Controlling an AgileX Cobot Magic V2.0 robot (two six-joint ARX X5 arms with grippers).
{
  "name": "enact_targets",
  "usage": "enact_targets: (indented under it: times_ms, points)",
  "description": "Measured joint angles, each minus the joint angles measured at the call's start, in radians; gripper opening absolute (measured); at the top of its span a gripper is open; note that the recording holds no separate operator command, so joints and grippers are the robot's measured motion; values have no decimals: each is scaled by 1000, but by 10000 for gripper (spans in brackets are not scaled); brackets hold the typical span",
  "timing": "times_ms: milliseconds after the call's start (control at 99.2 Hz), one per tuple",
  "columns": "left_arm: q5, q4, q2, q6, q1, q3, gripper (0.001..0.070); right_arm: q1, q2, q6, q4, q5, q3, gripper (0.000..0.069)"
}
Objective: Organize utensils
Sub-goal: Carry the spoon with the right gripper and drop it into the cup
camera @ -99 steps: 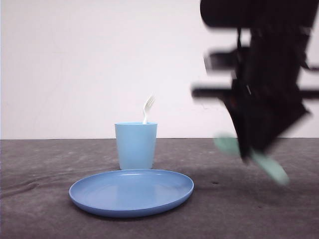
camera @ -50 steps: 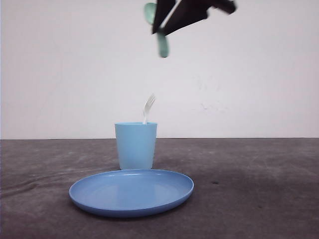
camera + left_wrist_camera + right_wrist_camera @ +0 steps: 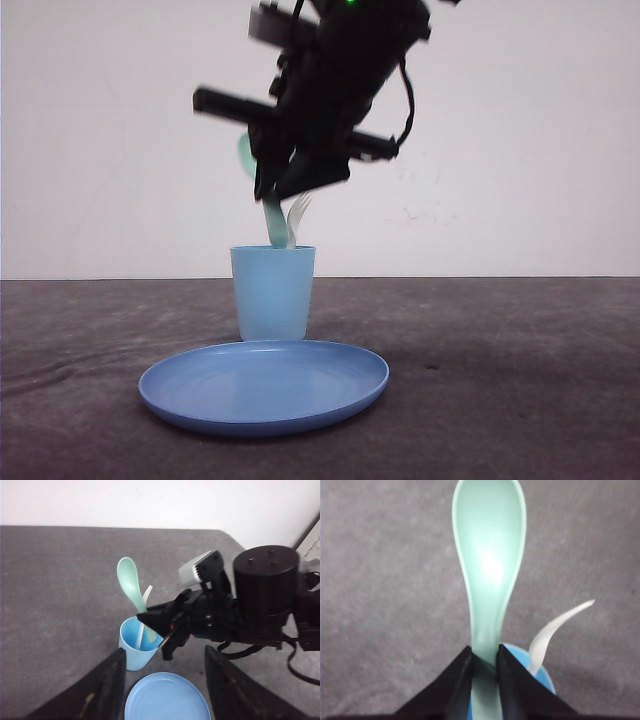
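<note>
My right gripper hangs above the light blue cup, shut on the handle of the mint-green spoon. The spoon's bowl points up and its lower end dips into the cup's mouth. The jaws press the handle from both sides. A white fork stands in the same cup, tines up, beside the spoon. My left gripper is open and holds nothing, high above the cup and the plate.
A round blue plate lies on the dark grey tabletop just in front of the cup, also in the left wrist view. A white wall stands behind the table. Bare tabletop lies to both sides of the cup.
The right arm carried the spoon from low on the right up to the top of the view, then down over the cup. Its handle end is now in the cup's mouth.
</note>
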Motion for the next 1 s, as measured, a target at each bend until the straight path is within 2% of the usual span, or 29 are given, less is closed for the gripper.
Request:
enact_targets:
  times_ms: [171,353,514,686,837,898,998]
  points:
    - [0,-10,0,0,0,0,297,0,28,-2,-1,0,-1,76]
    - [0,-11,0,0,0,0,297,0,28,-2,0,-4,-1,188]
    - [0,-10,0,0,0,0,297,2,18,-2,-23,-34,-1,214]
    - [0,-11,0,0,0,0,297,6,-89,-2,-145,-56,-3,215]
    - [0,-10,0,0,0,0,297,24,-221,1,-342,-88,-3,225]
    - [0,-10,0,0,0,0,297,29,-258,5,-427,-125,-3,312]
    - [0,-10,0,0,0,0,297,29,-294,26,-558,-177,-3,614]
